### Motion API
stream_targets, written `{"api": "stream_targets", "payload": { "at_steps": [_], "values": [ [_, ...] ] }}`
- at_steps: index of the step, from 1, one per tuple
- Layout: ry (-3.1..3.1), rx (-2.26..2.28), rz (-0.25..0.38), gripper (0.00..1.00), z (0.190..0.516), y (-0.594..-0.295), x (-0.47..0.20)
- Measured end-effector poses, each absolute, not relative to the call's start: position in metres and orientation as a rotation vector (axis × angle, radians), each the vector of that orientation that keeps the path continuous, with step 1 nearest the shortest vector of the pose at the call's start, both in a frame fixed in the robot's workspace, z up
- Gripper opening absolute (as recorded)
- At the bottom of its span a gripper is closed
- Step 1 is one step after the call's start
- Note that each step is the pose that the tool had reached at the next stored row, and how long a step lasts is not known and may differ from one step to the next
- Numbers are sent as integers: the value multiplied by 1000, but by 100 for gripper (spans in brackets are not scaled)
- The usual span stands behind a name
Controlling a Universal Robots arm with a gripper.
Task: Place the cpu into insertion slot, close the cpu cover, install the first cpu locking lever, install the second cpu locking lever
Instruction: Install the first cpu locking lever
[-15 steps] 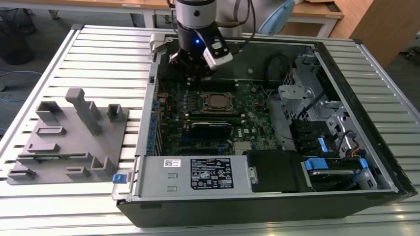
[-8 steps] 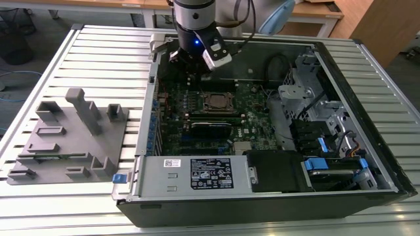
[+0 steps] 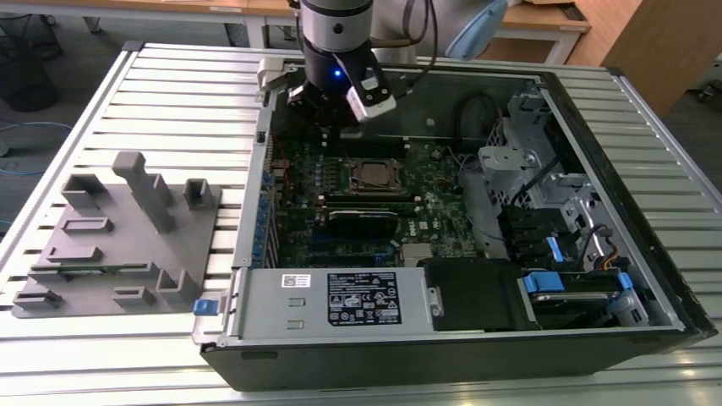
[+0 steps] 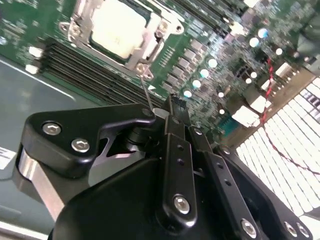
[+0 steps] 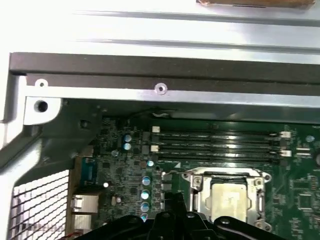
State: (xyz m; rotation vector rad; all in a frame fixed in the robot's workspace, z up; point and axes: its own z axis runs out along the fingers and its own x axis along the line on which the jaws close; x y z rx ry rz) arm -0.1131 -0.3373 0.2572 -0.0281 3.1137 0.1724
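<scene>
The cpu [image 4: 116,26] lies flat in the insertion slot [image 3: 373,173] on the green board, its pale metal top facing up. Around it the silvery cpu cover [image 4: 151,34] lies down over the chip's edges. Both wrist views show the chip [image 5: 231,196] framed by the cover [image 5: 199,181]. My gripper [image 3: 326,118] hangs over the board a little off the socket's corner, toward the back wall of the case. Its black fingers [image 4: 176,150] stand shut, tips together at the gripper [image 4: 175,107]. A thin locking lever [image 4: 146,94] runs from the socket corner up to the fingertips; contact is unclear.
The open computer case [image 3: 587,169] lies on a slatted metal table [image 3: 169,93]. Memory slots [image 5: 215,145] run beside the socket. The power supply [image 3: 338,298] fills the near side, and drive bays and cables [image 3: 530,161] the exterior view's right. A grey fixture block [image 3: 113,237] stands on the exterior view's left.
</scene>
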Motion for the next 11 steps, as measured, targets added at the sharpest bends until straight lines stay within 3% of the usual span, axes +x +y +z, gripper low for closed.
{"api": "stream_targets", "payload": {
  "at_steps": [11],
  "values": [
    [3113, -27, 210, 10, 257, -337, -114]
  ]
}}
